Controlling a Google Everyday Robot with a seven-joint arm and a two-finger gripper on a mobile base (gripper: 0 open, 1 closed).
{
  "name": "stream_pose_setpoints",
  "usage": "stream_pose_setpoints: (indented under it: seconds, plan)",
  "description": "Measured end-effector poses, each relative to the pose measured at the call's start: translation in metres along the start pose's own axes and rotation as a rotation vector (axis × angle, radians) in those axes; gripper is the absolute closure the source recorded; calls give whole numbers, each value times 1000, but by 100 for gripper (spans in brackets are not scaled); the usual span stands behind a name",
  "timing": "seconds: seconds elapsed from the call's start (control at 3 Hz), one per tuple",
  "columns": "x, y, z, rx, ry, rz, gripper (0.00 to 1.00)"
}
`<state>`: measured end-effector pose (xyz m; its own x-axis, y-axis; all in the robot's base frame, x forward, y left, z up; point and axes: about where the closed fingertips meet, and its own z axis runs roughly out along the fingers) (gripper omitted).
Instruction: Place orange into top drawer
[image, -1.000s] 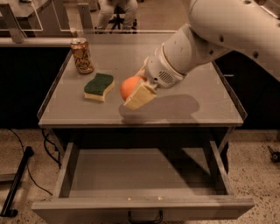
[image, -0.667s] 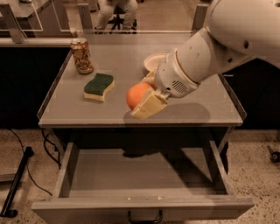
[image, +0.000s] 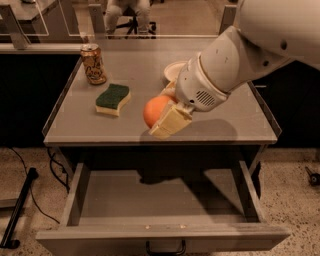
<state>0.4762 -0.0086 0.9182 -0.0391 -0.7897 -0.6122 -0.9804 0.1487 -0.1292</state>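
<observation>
The orange (image: 154, 109) is held in my gripper (image: 161, 119), whose cream fingers (image: 170, 122) are shut on it. They hang in the air above the front edge of the grey table (image: 80, 127), near the centre. The top drawer (image: 160, 202) stands pulled open below, with a flat grey inside and a dark curved handle (image: 165, 248) on its front panel. The white arm (image: 235, 60) comes in from the upper right.
An orange-gold patterned drink can (image: 93, 63) stands at the table's back left. A green and yellow sponge (image: 113, 99) lies left of the orange. A white bowl (image: 173, 70) sits behind the gripper, partly hidden. Glass railing runs behind the table.
My gripper has carried the orange forward, from over the table's middle to above its front edge, closer to the open drawer.
</observation>
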Motion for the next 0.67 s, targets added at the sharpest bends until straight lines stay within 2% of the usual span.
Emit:
stream_pose_setpoints:
  seconds: [0.33,0.67]
  plan:
    - [2,25,-12,-3,23,9,100]
    - [18,52,-11,2,28,43,100]
